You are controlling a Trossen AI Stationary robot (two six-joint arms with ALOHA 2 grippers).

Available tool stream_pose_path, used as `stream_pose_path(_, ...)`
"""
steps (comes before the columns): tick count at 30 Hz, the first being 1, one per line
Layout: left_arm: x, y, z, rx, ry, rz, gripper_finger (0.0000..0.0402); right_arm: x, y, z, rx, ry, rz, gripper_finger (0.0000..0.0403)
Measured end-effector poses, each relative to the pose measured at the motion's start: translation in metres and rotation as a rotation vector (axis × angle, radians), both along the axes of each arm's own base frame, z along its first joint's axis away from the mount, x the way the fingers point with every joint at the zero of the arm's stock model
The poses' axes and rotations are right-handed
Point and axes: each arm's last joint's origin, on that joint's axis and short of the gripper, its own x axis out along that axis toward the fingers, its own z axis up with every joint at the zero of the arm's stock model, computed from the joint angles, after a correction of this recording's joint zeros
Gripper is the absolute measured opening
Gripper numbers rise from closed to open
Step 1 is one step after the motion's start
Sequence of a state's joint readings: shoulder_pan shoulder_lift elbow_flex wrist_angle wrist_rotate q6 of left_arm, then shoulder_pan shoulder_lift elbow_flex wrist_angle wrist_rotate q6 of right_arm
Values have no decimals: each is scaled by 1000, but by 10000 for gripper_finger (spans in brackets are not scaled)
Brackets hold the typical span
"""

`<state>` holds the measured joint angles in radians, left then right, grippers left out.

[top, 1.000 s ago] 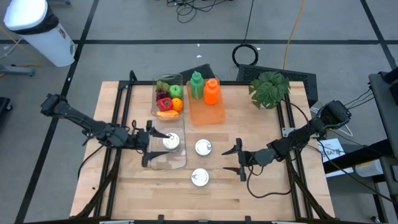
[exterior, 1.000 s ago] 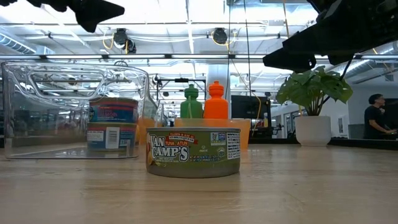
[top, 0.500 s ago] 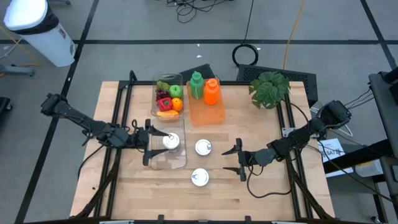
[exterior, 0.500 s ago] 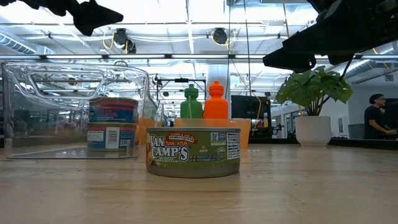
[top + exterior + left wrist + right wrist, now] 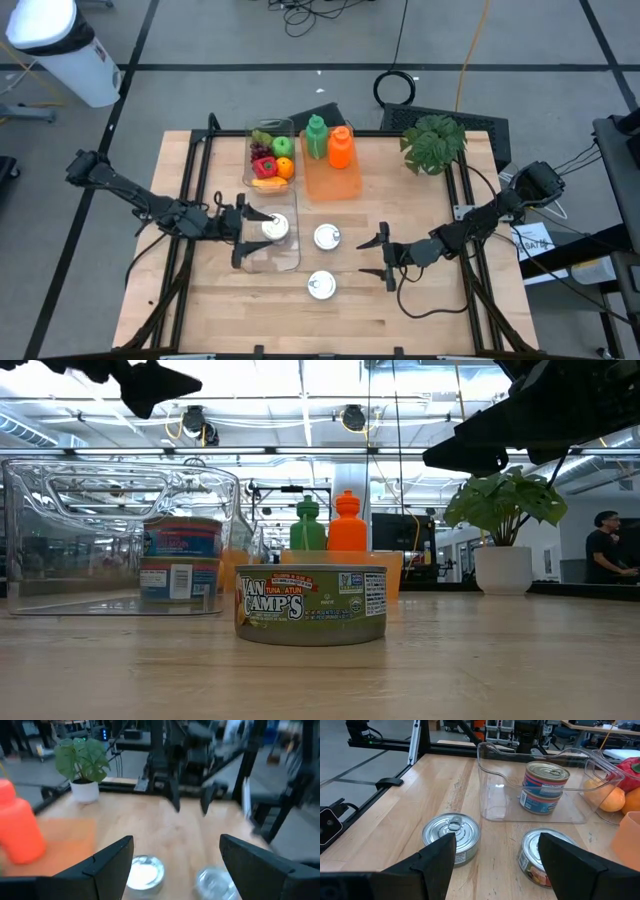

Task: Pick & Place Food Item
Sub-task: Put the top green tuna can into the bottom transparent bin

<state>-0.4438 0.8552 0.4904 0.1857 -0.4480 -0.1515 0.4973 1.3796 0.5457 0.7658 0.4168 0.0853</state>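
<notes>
Crowded far half of the table [image 5: 420, 300]: clear fruit bin [image 5: 270, 155] w/ produce at the far-left, orange tray [image 5: 333, 180] just beside it holding a green bottle [image 5: 316, 137] and an orange bottle [image 5: 340, 147], potted plant [image 5: 432, 142] at the far-right corner. Clear bin [image 5: 270, 240] nearer the left side, one stacked pair of cans [image 5: 543, 787] inside (blue-and-red labels, seen through the wall in the right wrist view). Two loose tuna cans on bare wood: middle can [image 5: 327, 237] just beside the clear bin, near can [image 5: 321, 285] closer to the front edge, apart from both.

Left gripper [image 5: 238, 231] up in the air over the clear bin, fingers spread wide, holding nothing; cans in the bin just past its tips. Right gripper [image 5: 383, 254] also spread and empty, off the table surface, pointing left; middle can ahead and slightly to the far side, near can ahead and toward the front, neither touched.

Open wood between right gripper and both loose cans, nothing in the way. Front strip of the table bare; clear bin's open top under the left gripper's fingers. Black rails along both side edges.
</notes>
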Motion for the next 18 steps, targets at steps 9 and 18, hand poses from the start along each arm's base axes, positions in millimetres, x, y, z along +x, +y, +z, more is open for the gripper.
stream_pose_path(9, 32, -5, -33, -160, 104, 157, 305, 0, 0, 0, 0, 0, 0, 265)
stream_pose_path(18, 99, -13, -20, -109, 245, 135, 305, 0, 0, 0, 0, 0, 0, 265)
